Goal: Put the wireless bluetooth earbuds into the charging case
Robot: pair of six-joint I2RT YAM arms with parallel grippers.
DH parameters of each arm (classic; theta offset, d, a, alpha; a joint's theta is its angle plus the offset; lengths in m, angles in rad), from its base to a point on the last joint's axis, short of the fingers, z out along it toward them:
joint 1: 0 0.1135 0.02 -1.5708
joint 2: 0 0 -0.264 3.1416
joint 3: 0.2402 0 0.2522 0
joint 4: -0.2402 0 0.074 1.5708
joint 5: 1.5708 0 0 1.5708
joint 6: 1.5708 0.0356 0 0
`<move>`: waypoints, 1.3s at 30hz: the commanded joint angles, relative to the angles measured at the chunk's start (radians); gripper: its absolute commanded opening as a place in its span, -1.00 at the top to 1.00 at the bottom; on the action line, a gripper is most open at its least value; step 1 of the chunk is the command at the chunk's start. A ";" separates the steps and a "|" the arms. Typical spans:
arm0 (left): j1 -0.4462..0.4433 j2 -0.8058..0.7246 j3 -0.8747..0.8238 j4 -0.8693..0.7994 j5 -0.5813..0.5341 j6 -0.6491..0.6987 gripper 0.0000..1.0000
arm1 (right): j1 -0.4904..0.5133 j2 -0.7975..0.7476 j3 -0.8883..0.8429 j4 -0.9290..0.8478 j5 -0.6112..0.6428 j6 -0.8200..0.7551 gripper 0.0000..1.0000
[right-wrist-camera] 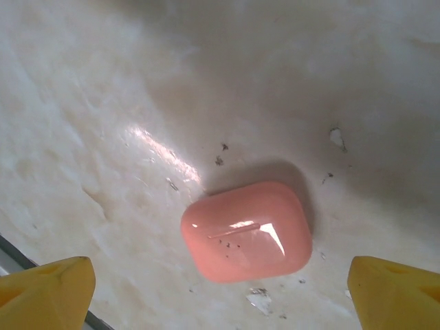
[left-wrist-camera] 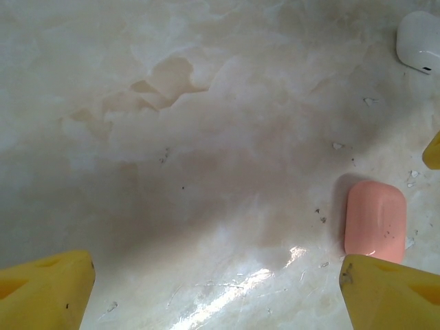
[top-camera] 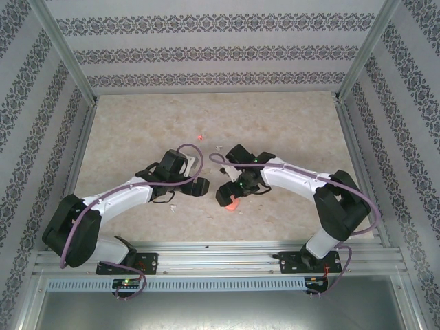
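Yellow-tipped, the right gripper (right-wrist-camera: pixel 220 292) is spread wide and empty above the coral-pink charging case (right-wrist-camera: pixel 246 231) on the marble table (right-wrist-camera: pixel 103 103); the left gripper (left-wrist-camera: pixel 216 289) is likewise released beside it. One coral earbud (top-camera: pixel 200 137) is seen well apart. The glossy shell could be squirted aside if pinched off-centre. Its lid is shut, contents hidden.

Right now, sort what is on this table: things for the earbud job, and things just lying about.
For the job:
pink case, shut
white case
tiny red piece, likely an earbud

Lying about:
white chips
tan stain
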 commanded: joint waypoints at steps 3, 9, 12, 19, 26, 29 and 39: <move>-0.004 -0.023 -0.022 0.014 -0.016 -0.032 -0.85 | 0.032 0.112 0.098 -0.168 0.112 -0.149 -0.92; -0.004 0.010 0.014 0.006 -0.002 -0.011 -0.86 | 0.048 0.163 0.113 -0.177 0.120 -0.174 -0.91; -0.005 0.021 0.036 -0.004 -0.006 -0.006 -0.86 | 0.049 0.191 0.116 -0.168 0.102 -0.170 -0.87; -0.004 0.017 0.013 0.019 -0.010 -0.032 -0.86 | 0.027 0.241 0.119 -0.162 0.099 -0.133 -0.66; -0.004 0.006 0.009 0.009 -0.021 -0.030 -0.86 | -0.040 0.230 0.110 -0.093 0.015 0.018 -0.34; -0.004 0.008 0.008 0.015 -0.021 -0.034 -0.86 | -0.046 0.236 0.116 -0.097 0.040 0.052 -0.28; -0.004 0.002 0.013 0.043 -0.009 -0.004 -0.86 | -0.060 0.217 0.106 -0.033 -0.011 0.212 -0.14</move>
